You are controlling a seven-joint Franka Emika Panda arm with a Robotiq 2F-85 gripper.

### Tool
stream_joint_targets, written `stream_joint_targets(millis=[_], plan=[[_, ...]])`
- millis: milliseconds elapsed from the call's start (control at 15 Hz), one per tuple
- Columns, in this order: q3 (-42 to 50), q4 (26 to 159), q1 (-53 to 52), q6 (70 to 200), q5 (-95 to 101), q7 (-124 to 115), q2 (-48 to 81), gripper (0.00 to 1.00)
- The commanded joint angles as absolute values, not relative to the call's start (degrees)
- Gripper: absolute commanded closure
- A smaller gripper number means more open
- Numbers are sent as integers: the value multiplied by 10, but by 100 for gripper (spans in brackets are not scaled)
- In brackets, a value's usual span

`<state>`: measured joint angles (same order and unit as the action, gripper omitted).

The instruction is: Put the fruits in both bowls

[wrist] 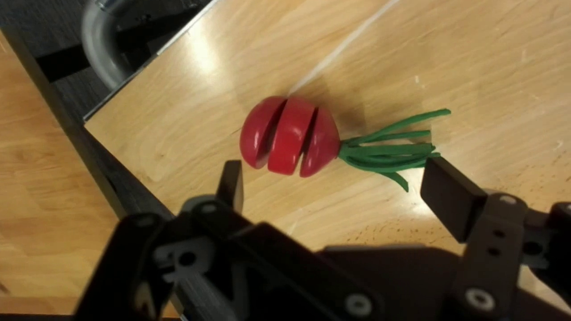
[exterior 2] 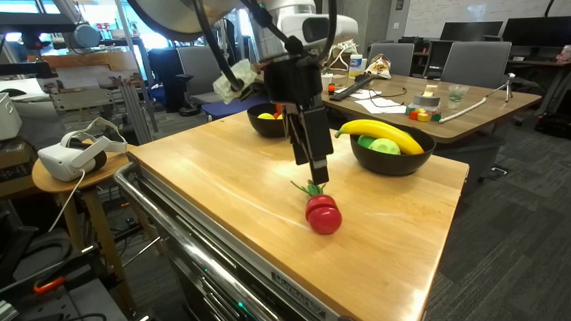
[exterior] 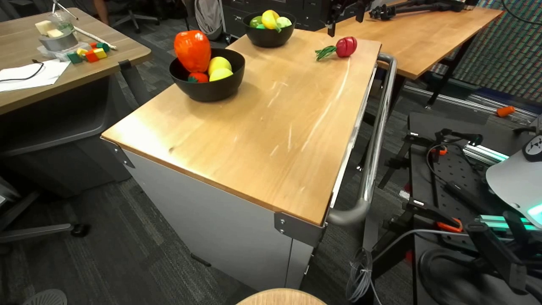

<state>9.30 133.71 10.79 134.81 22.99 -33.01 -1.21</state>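
We see a glossy red radish, cut in three with stringy green leaves, lying on the scratched wooden cart top. Above it hangs the gripper, fingers wide apart. Beyond, a smooth black bowl carries a curved banana, a second bowl an orange pepper. We cannot read the lettered plate.

In an exterior view, the radish lies on the worktop, right of the front bowl and rear bowl.
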Motion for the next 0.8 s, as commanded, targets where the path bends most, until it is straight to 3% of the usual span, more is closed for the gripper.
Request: stream_joint_targets(millis=[0, 533, 600, 733], plan=[[107, 1355, 116, 1442, 215, -335, 9, 0], [141, 1394, 116, 1492, 215, -329, 44, 0], [144, 1399, 116, 1497, 214, -330, 45, 23], [146, 1406, 114, 1510, 212, -332, 46, 32]])
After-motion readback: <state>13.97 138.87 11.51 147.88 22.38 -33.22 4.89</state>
